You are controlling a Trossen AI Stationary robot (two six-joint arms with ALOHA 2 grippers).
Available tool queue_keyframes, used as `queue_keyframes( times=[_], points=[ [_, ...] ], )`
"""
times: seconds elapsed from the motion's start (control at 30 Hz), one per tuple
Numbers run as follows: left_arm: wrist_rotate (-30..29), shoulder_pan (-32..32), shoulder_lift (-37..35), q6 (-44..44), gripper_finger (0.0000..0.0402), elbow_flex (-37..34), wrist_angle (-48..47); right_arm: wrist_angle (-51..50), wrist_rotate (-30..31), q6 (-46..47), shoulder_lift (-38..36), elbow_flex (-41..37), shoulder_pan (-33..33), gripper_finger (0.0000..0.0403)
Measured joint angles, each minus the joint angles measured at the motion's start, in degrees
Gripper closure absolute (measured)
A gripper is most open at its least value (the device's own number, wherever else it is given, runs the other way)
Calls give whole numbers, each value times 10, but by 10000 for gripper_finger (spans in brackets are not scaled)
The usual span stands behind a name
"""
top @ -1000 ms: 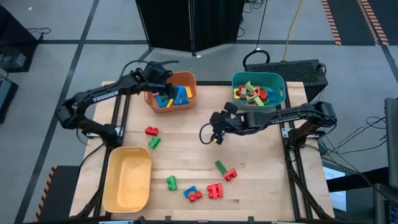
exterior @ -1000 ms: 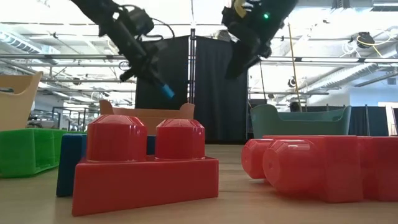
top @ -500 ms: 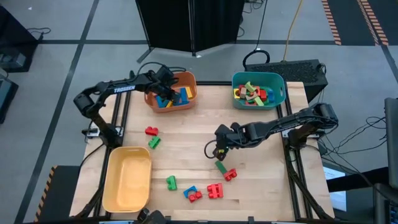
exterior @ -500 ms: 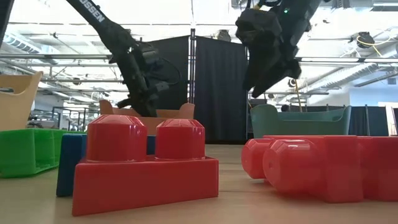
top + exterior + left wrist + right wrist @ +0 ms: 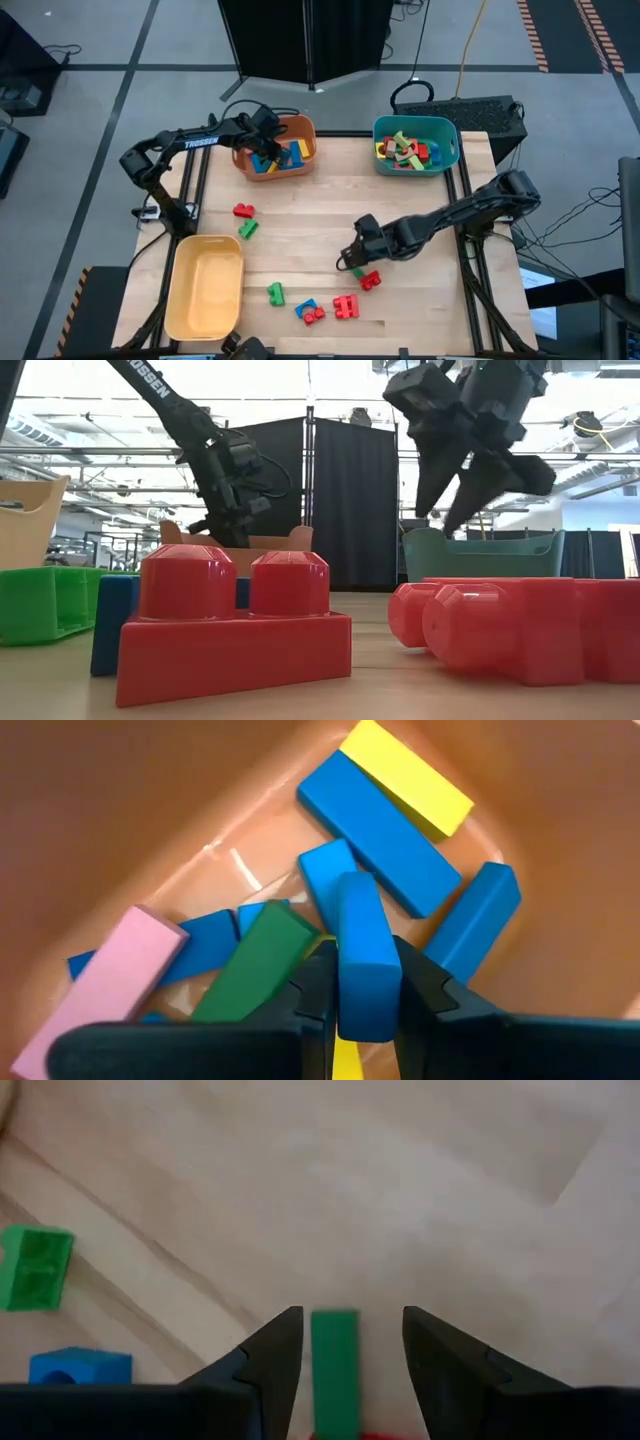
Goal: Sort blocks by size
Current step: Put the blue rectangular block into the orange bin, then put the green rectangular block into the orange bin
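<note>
Left tool [image 5: 365,985] gripping; right tool [image 5: 345,1345] spread.

Readable lettering: one brand name only.
"TROSSEN" stands in white on the left arm [image 5: 192,142]; the low view shows only its tail, "OSSEN", on that arm.

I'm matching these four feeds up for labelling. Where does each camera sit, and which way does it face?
High view: overhead, straight down on the table; both arms show.
Low view: table-top height, looking level past red studded bricks; both arms hang from above.
Left wrist view: inside the orange bin; left gripper around a blue bar.
Right wrist view: down at the table; right gripper open astride a green bar.
Shared: that green bar also shows in the high view.
</note>
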Motion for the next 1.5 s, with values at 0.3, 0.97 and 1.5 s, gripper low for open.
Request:
queue_keyframes(
  times=[0.3, 0.97, 1.5],
  points=[
    [34, 0, 0, 6, 238, 0, 2, 15, -42, 34, 31, -1, 36, 243],
    [65, -13, -119, -24, 176, 1, -45, 72, -49, -34, 131, 1, 50, 160],
    [154, -23, -203, -25, 175, 1, -78, 40, -55, -49, 146, 20, 33, 307]
  ],
)
